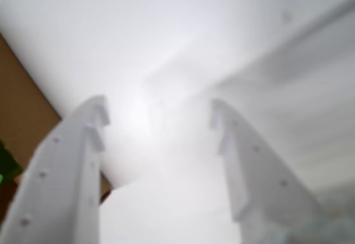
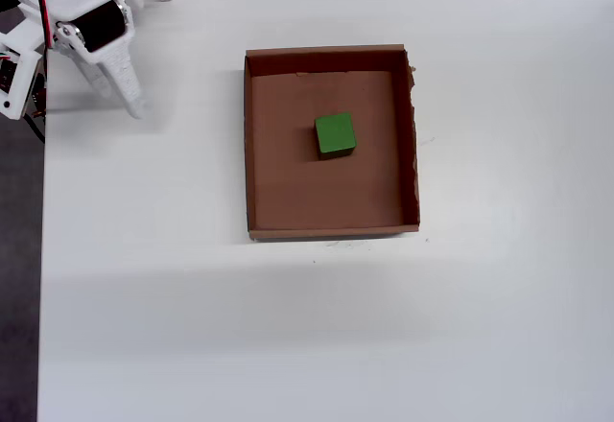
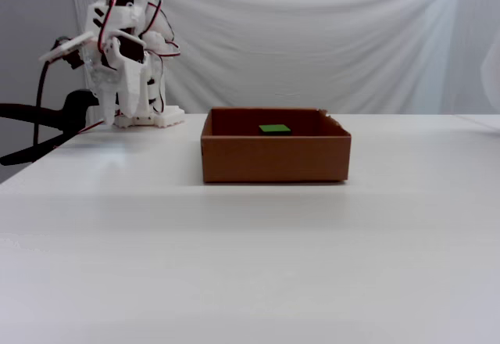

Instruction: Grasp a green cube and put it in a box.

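The green cube [image 2: 336,134] lies inside the brown cardboard box [image 2: 247,144], a little above the middle of its floor in the overhead view. In the fixed view only the cube's top [image 3: 274,129] shows above the box's front wall [image 3: 273,158]. My gripper [image 2: 134,105] hangs folded by the arm base at the table's far left, well apart from the box, pointing down at the table. In the wrist view its white fingers stand apart with nothing between them [image 1: 160,113]. A piece of the box [image 1: 22,111] and a green sliver [image 1: 6,169] show at that view's left edge.
The arm's base [image 3: 148,117] stands at the back left. A black clamp [image 3: 47,117] sticks out at the left table edge [image 2: 40,249]. A white cloth [image 3: 312,39] hangs behind the table.
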